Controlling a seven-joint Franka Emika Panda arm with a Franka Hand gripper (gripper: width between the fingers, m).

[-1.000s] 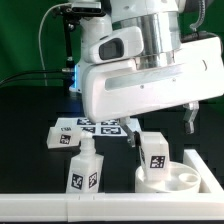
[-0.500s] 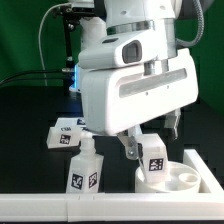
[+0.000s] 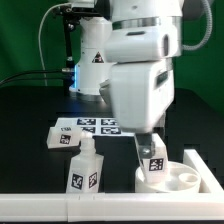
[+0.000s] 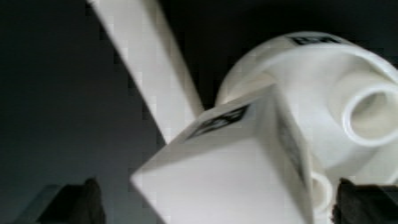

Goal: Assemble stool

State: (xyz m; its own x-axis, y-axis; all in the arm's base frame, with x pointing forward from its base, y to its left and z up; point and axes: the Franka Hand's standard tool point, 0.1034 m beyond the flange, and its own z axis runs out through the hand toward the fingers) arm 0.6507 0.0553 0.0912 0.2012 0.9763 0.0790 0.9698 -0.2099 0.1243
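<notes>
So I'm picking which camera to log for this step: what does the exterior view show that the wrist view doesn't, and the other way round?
Only the exterior view: the marker board, one leg lying flat, another leg standing by itself, and the arm's white body. Only the wrist view: a round socket in the seat seen close, and a dark fingertip of the open tool beside the leg. Both: the tagged leg standing on the round seat.

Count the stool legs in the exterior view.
3. A flat-lying leg at the exterior view's left, an upright leg near the front, and a third leg standing at the seat under the arm. The arm may hide more.
</notes>
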